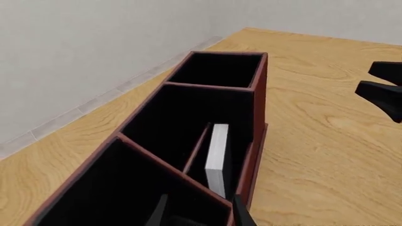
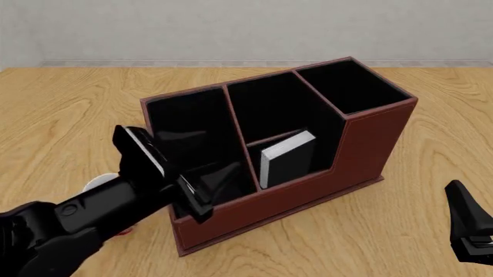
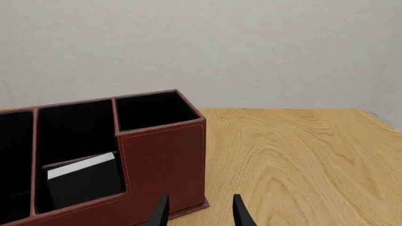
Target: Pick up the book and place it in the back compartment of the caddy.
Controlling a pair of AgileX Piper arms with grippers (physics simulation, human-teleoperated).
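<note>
The black book (image 2: 291, 157) with its white page edge stands upright and slightly tilted in the front middle compartment (image 2: 253, 164) of the reddish-brown caddy (image 2: 308, 196), between the thin cross divider and the low stepped wall. It also shows in the left wrist view (image 1: 218, 150) and the right wrist view (image 3: 82, 181). My left gripper (image 2: 216, 187) is open and empty over the caddy's wide end section, apart from the book; its fingertips (image 1: 242, 214) show in the left wrist view. My right gripper (image 2: 470, 225) is open and empty, off to the right of the caddy (image 3: 163, 155).
A red-and-white mug (image 2: 100, 183) stands left of the caddy, mostly hidden behind my left arm. The tall square end compartment (image 2: 350, 86) is at the caddy's far right. The right gripper (image 1: 383, 89) shows in the left wrist view. A wall runs along the table's back edge.
</note>
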